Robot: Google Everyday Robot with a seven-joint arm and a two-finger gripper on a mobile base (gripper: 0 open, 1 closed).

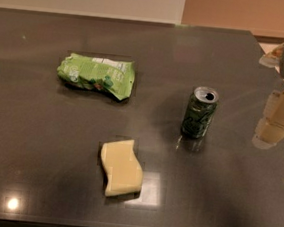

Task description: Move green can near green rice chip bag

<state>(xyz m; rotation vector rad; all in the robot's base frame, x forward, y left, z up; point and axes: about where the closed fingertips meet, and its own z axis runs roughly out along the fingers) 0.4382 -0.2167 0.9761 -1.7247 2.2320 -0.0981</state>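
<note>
The green can stands upright on the dark table, right of centre, its silver top showing. The green rice chip bag lies flat at the left of centre, with a white label patch and small red-orange print. The can is well apart from the bag, to its right. My gripper is at the right edge of the camera view, to the right of the can and apart from it, holding nothing that I can see.
A pale yellow wavy sponge lies on the table in front of the can and the bag. The table's far edge meets a pale wall. The table's right edge runs behind my arm.
</note>
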